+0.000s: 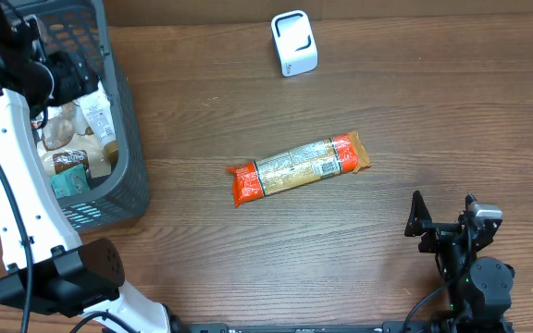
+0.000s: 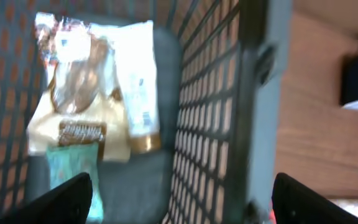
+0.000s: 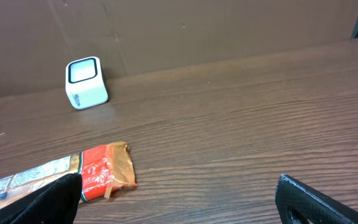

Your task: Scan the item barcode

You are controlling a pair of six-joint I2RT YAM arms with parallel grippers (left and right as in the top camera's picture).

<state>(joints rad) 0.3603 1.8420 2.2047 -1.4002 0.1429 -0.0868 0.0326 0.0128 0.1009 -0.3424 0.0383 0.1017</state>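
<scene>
Overhead: grey mesh basket [image 1: 133, 157] at 9 o'clock holds a jumble of packets [image 1: 72, 139]; the orange-ended snack pack [image 1: 299, 167] lies flat mid-table, with the white scanner [image 1: 294, 43] at its 12 and the right gripper [image 1: 442, 222] at its 5. Left wrist: left gripper [image 2: 188, 202] is spread wide and empty above the basket wall, with a white tube [image 2: 138, 87] and pouches inside. Right wrist: right gripper spread wide and empty, pack end at 9, scanner at 10.

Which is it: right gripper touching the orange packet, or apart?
Apart. The overhead view shows bare wooden table between the open right gripper and the orange packet lying mid-table.
</scene>
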